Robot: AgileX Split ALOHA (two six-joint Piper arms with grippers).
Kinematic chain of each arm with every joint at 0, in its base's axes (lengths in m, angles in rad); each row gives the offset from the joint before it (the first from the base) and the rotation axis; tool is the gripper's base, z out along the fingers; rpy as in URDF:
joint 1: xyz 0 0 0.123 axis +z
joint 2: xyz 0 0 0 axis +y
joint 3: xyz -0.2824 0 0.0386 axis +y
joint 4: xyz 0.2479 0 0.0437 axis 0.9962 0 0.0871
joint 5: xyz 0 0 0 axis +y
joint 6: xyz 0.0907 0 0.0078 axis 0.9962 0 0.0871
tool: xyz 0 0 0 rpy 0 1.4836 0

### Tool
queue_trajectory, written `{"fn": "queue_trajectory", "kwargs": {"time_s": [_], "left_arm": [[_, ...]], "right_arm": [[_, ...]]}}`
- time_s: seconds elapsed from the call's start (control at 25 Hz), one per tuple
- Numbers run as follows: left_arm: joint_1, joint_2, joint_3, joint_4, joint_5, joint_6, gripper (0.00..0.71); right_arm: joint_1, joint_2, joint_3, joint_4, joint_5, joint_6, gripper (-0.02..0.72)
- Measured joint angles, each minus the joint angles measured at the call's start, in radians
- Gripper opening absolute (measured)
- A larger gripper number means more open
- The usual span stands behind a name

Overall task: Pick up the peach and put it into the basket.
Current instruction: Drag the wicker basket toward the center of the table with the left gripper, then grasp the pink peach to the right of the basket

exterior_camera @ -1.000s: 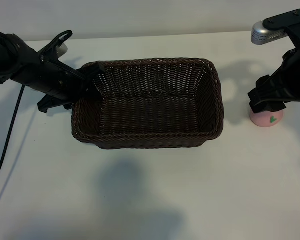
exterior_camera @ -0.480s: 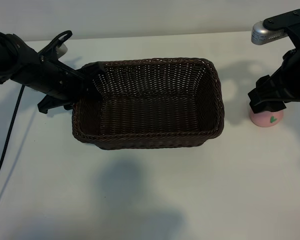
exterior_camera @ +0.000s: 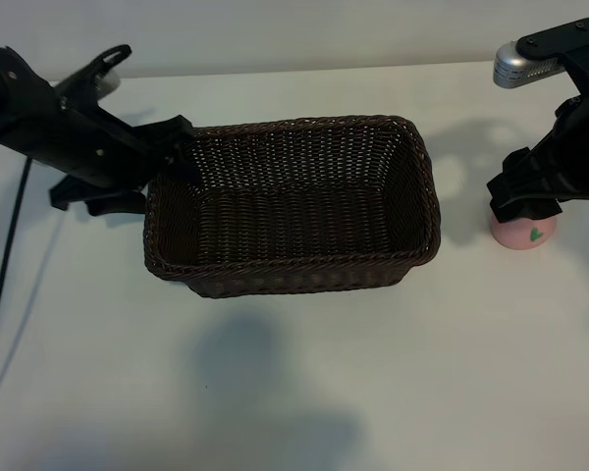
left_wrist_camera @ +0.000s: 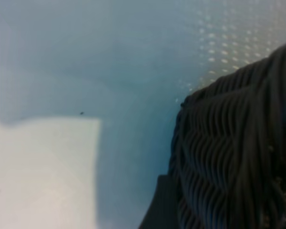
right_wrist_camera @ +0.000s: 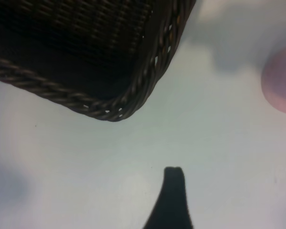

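The dark-brown woven basket [exterior_camera: 291,263] sits mid-table with nothing in it. The small pale-pink peach [exterior_camera: 526,235] with a green mark rests on the table just right of the basket, its top hidden behind my right gripper [exterior_camera: 526,210]. That gripper hovers open over the table in front of the peach and to its left. In the right wrist view one dark fingertip [right_wrist_camera: 174,174] shows over bare table, with the peach [right_wrist_camera: 280,86] off to its side and the basket's corner [right_wrist_camera: 133,98] beyond. My left gripper [exterior_camera: 172,147] is at the basket's far-left corner; the left wrist view shows the wicker wall [left_wrist_camera: 229,157] close by.
A silver camera on a black mount is fixed to the right arm. A black cable [exterior_camera: 5,255] trails from the left arm down the table's left side. White table [exterior_camera: 304,392] lies in front of the basket.
The left arm has moved up and a little left, and the basket has shifted slightly. The right arm and the peach have not moved.
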Motion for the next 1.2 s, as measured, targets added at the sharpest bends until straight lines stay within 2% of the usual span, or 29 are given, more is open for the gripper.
{"fn": "queue_trajectory", "kwargs": {"time_s": [0.44, 0.56, 0.68, 0.92, 1.0, 1.2], "left_arm": [[0.000, -0.256, 0.000, 0.328, 0.171, -0.026, 0.660], [0.015, -0.322, 0.000, 0.423, 0.248, -0.037, 0.649], [0.066, -0.389, 0.000, 0.493, 0.297, -0.041, 0.640], [0.253, -0.529, 0.000, 0.509, 0.351, 0.011, 0.619], [0.294, -0.575, 0.000, 0.491, 0.369, 0.048, 0.611], [0.312, -0.751, 0.001, 0.320, 0.376, 0.218, 0.596]], "right_arm": [[0.000, 0.000, 0.000, 0.000, 0.001, 0.000, 0.595], [0.000, 0.000, 0.000, 0.000, 0.002, 0.000, 0.595], [0.000, 0.000, 0.000, 0.000, 0.004, 0.000, 0.595], [0.000, 0.000, 0.000, 0.000, 0.005, 0.000, 0.595], [0.000, 0.000, 0.000, 0.000, 0.005, 0.000, 0.595], [0.000, 0.000, 0.000, 0.000, 0.005, 0.000, 0.595]]}}
